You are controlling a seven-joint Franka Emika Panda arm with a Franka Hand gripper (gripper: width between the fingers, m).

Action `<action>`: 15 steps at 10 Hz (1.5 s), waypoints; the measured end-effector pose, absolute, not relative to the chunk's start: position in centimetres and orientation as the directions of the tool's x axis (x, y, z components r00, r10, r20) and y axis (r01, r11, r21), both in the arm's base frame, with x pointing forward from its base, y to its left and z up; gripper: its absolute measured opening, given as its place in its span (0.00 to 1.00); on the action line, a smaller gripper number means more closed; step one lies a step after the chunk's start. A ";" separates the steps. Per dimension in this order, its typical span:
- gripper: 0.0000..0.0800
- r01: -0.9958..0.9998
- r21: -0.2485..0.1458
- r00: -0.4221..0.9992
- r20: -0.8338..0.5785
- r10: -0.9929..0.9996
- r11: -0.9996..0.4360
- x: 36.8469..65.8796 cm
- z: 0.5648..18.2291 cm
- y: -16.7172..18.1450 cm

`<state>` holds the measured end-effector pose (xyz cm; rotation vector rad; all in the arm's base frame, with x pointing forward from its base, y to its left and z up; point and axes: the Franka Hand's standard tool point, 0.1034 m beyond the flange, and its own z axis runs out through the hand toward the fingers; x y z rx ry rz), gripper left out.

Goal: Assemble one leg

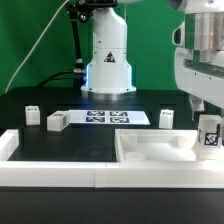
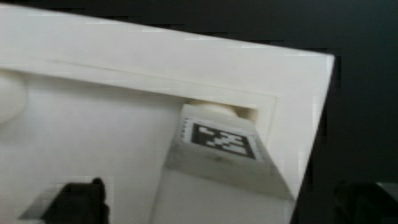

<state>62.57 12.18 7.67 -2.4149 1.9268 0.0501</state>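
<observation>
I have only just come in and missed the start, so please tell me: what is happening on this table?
A robot arm is putting furniture together. Its gripper is down at a corner of the white tray-shaped piece, where a tagged leg stands. Whether the jaws grip the leg cannot be told. Three more legs wait on the black table near the marker board.

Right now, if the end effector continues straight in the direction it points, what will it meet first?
Probably the leg standing in the corner of the white tray piece. The end effector points at it with fingers apart; how far away it is stays unclear.
</observation>
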 end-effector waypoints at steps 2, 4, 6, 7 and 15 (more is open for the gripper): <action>0.81 -0.891 -0.028 0.454 -0.044 -0.890 -0.453 62.5 7.6 12.6; 0.81 -0.730 -0.020 0.684 -0.013 -0.730 -0.683 62.4 7.6 12.7; 0.81 -0.555 -0.014 0.832 0.000 -0.555 -0.832 62.4 7.7 13.0; 0.81 -0.473 -0.013 0.881 0.003 -0.473 -0.881 62.5 7.7 13.0; 0.78 -0.092 -0.001 0.996 0.007 -0.092 -0.996 62.6 7.6 11.7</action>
